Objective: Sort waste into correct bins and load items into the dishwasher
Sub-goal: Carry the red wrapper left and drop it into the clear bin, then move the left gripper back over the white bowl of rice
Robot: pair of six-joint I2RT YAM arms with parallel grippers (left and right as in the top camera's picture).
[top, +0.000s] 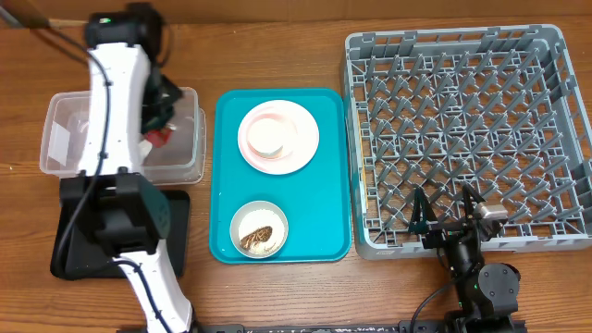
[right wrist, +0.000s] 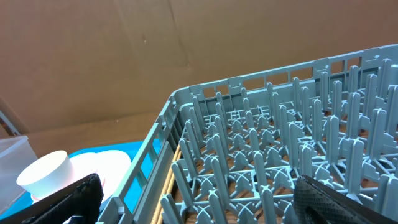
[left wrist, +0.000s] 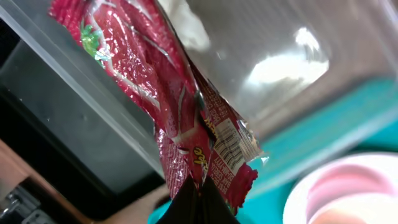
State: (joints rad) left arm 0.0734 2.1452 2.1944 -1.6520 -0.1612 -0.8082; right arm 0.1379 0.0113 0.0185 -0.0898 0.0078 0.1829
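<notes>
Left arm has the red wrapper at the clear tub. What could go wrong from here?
1. The left gripper pinches the red wrapper by one edge, close to the clear tub wall. Released here, it might drape over the rim or drop onto the teal tray.
2. The right gripper hangs open over the dish rack near its front pegs. A low sideways move could snag them.

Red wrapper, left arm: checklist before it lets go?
1. Grip, left end effector shut on the red wrapper: ok.
2. Wrapper over the clear tub, not the teal tray: ok.
3. Wrapper hanging free of the tub wall: cannot tell.
4. Room inside the tub: cannot tell, the arm covers it.
5. Other arm, right end effector open, apart at the dish rack front edge: ok.
</notes>
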